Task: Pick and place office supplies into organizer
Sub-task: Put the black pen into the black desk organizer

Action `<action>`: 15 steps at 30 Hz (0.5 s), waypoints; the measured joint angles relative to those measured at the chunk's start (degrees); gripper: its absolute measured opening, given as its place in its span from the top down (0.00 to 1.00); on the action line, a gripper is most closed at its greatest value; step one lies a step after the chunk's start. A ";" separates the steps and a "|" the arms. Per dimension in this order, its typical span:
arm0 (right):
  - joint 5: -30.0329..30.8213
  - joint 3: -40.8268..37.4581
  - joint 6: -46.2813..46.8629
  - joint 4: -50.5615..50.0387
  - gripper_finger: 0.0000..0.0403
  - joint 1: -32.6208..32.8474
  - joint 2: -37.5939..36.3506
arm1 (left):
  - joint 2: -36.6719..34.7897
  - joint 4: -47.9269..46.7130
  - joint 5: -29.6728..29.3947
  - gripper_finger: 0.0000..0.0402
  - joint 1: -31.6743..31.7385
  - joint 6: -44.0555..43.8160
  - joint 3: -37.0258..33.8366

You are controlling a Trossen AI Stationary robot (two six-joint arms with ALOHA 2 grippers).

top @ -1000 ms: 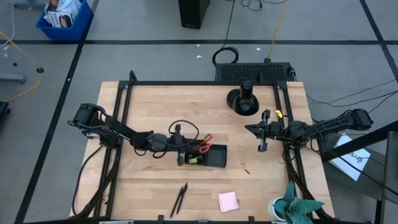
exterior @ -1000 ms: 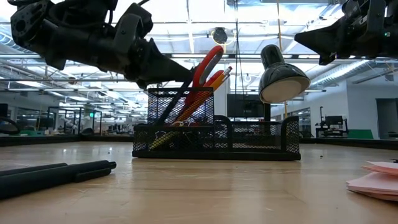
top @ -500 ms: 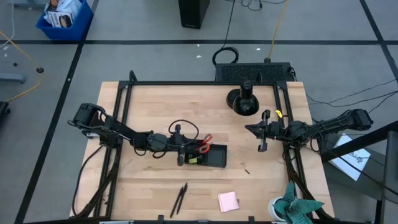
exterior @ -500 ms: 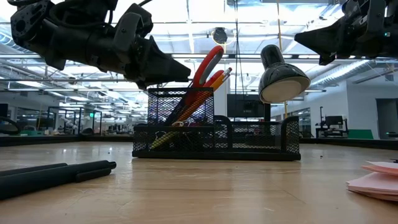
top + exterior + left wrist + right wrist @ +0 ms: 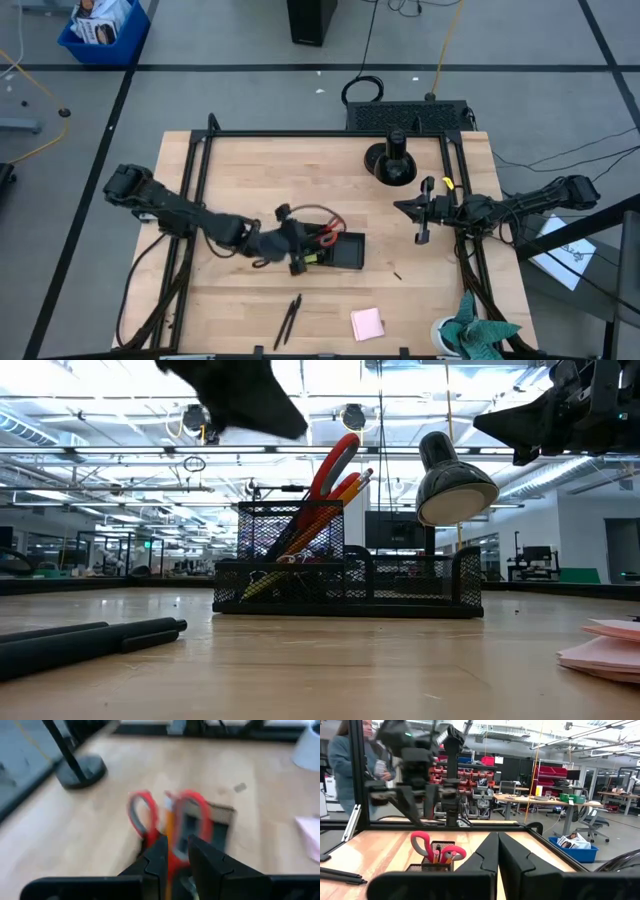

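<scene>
The black mesh organizer (image 5: pixel 335 252) sits mid-table, long axis left–right. From its left compartment the red-handled scissors (image 5: pixel 334 460) lean handles-up, orange pencils (image 5: pixel 345 487) alongside. Left gripper (image 5: pixel 297 262) hovers just beside them — fingers narrowly parted, holding nothing. Right gripper (image 5: pixel 421 237), fingers pressed together, waits well apart.

Grey floor (image 5: pixel 250 95) – blue bin (image 5: pixel 103 28), red shelves (image 5: pixel 447 772).

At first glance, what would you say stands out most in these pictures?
The red scissors stand handles-up with orange pencils in the black organizer at mid-table. The left gripper hangs over the organizer's left end, and the right gripper waits by the right edge. Two pens and a pink pad lie loose near the front.
</scene>
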 joint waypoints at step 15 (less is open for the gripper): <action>-0.02 0.01 1.22 -0.61 1.00 0.01 0.08 | 19.26 -16.06 1.22 0.81 -18.77 -34.66 16.51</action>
